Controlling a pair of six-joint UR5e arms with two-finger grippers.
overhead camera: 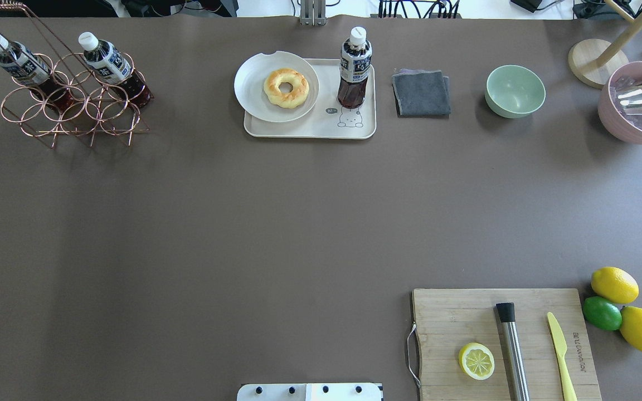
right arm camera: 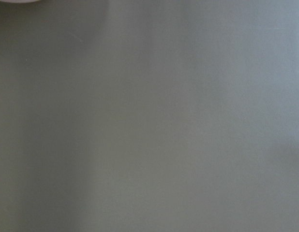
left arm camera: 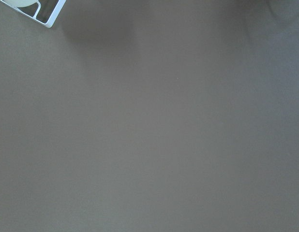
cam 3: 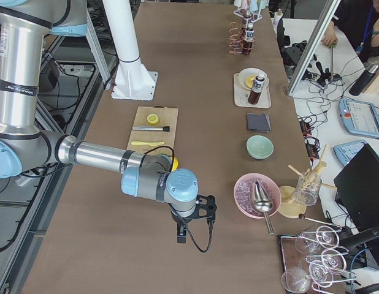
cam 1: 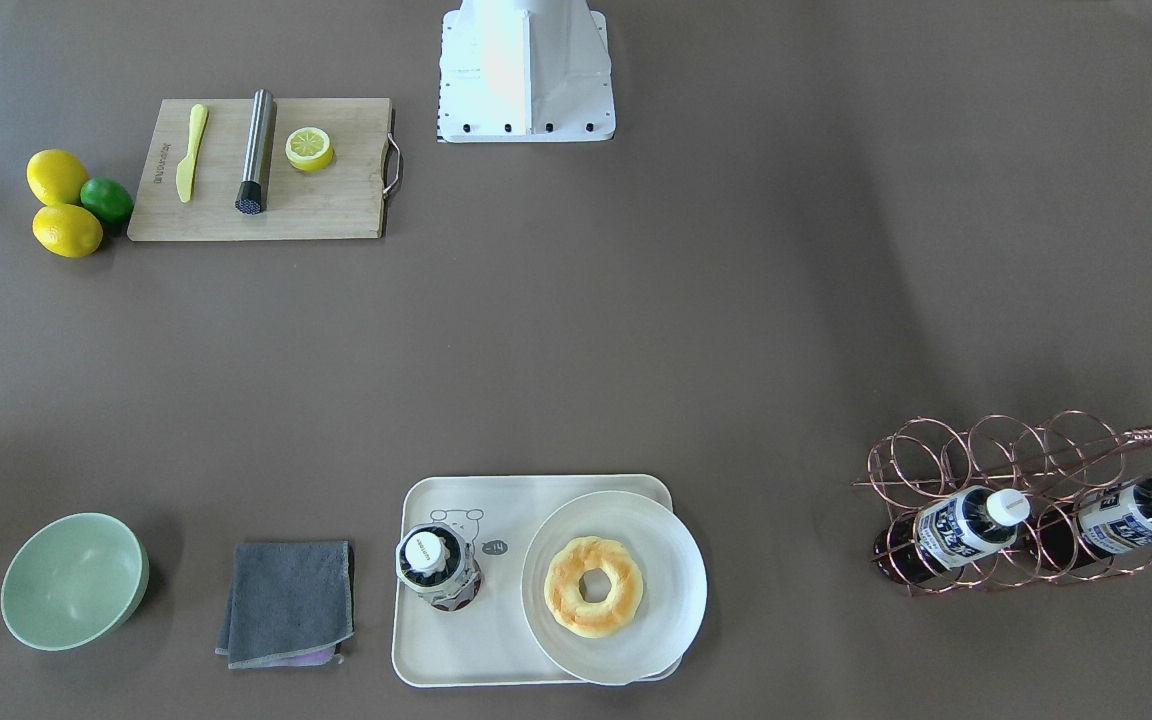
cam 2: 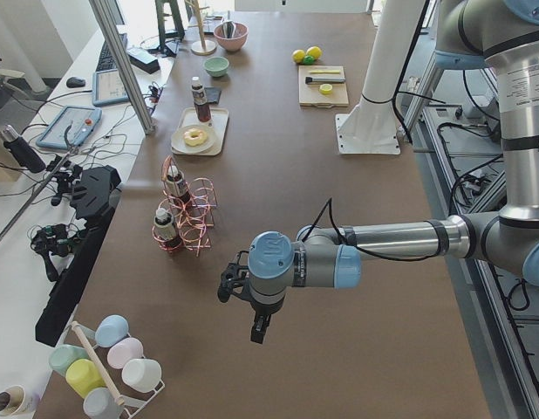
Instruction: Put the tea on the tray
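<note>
One tea bottle (cam 1: 436, 566) with a white cap and blue-and-white label stands upright on the cream tray (cam 1: 466, 640), next to the bear drawing. It also shows in the overhead view (overhead camera: 354, 69) on the tray (overhead camera: 310, 129). Two alike bottles (cam 1: 966, 525) (cam 1: 1131, 515) lie in a copper wire rack (cam 1: 1016, 470). My left gripper (cam 2: 257, 328) hangs over bare table at the left end, far from the tray. My right gripper (cam 3: 182, 236) hangs over bare table at the right end. Both show only in the side views, and both are open.
A round white plate (cam 1: 656, 630) with a doughnut (cam 1: 593, 586) fills the tray's other half. A grey cloth (cam 1: 286, 602) and a green bowl (cam 1: 73, 580) lie beside the tray. A cutting board (cam 1: 256, 215) with a half lemon, knife and steel rod, whole citrus fruits (cam 1: 66, 205) and a pink bowl (overhead camera: 638, 106) stand further off.
</note>
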